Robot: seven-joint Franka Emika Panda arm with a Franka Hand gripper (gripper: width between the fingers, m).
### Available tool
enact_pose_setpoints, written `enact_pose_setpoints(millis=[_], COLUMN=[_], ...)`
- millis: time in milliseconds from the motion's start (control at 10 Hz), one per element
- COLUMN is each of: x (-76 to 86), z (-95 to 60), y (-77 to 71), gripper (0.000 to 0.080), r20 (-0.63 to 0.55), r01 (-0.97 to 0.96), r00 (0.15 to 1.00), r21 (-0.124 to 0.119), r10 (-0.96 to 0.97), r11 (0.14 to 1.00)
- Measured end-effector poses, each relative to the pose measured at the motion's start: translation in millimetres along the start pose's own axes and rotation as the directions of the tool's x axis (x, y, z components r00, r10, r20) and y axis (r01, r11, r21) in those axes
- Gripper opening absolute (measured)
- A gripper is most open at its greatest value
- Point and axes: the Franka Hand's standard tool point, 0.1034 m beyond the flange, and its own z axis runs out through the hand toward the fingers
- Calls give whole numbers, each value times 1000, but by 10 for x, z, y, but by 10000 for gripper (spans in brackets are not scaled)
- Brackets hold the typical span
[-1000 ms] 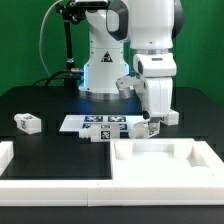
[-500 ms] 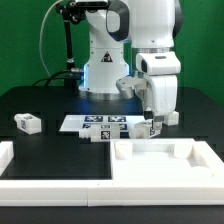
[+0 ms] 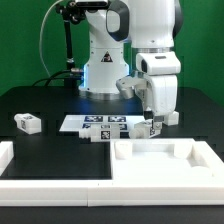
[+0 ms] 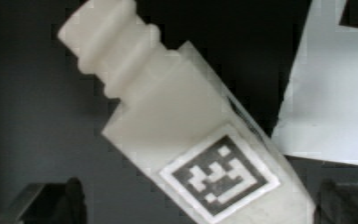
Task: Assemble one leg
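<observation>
**Desk:** Which step are you on?

**Me:** I judge it's the pick-up of the leg (image 4: 179, 110). I have the gripper (image 3: 150, 122) low over the table (image 3: 60, 100), at the end of the marker board (image 3: 98, 124) on the exterior view's right. The leg lies under it, just beside that board's edge.

**Desk:** Jaws?

**Me:** Wide apart and holding nothing. In the wrist view I see the dark fingers (image 4: 55, 198) out at the two sides, with black gaps between them and the leg. It lies slantwise across that span, tag face up, notched end pointing away.

**Desk:** So what does the next move need?

**Me:** As I read it, a turn of the wrist to square the pads with the leg's long sides. After that I'd make a short descent and close. If I shut on it askew, I'd expect it to twist or squirt out.

**Desk:** Count the parts for me.

**Me:** One gripper, one marker board, and one large tray-like piece (image 3: 165, 158) in front of it. Besides the leg under the jaws, I see a second leg (image 3: 28, 123) well apart, on the exterior view's left. There's also a third leg in front of the marker board, and a fourth small white block (image 3: 172, 117) just past the gripper on the right. It's probably another leg, but it's too small for me to be sure.
</observation>
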Motion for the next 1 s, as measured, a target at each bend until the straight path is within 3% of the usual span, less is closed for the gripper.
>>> enact_pose_setpoints(millis=[300, 600, 800, 1000], x=[-1, 101, 49, -39], z=[-7, -159, -105, 53], y=[7, -8, -56, -157], gripper=[648, 648, 648, 648], r20=[0, 13, 12, 5], r01=[-2, 10, 5, -12], r00=[1000, 1000, 1000, 1000], r21=[-2, -26, -13, 21], r10=[2, -10, -5, 12], r11=[1000, 1000, 1000, 1000])
